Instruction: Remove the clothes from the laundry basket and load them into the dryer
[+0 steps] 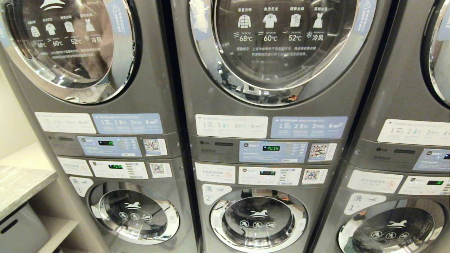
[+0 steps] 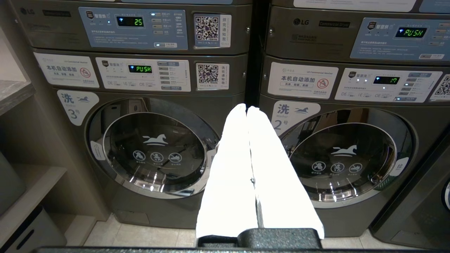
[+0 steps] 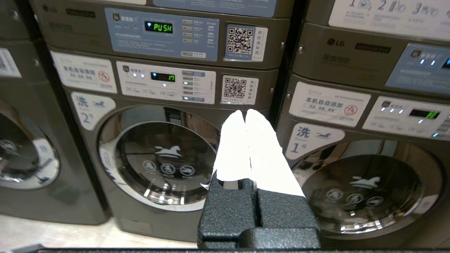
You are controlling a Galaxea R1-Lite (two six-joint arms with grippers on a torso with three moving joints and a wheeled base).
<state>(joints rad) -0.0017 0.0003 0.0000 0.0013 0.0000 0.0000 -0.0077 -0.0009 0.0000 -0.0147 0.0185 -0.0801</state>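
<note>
Both our grippers, left (image 2: 247, 108) and right (image 3: 245, 112), hang low before the washers (image 2: 154, 154), fingers closed on nothing. We have loaded nothing: the dryer (image 1: 281, 45) above stands shut, showing PUSH; clothes and basket are out of view, so everything remains.

Dark grey LG dryer with chrome-rimmed round glass door (image 1: 281, 45) is filling the centre, door closed, green PUSH display (image 1: 271, 148) glowing below it. Like dryers are flanking it on both sides. Washers with white horse logos (image 1: 258, 219) are sitting beneath. Grey marbled desk (image 1: 21, 184) is showing at left.
</note>
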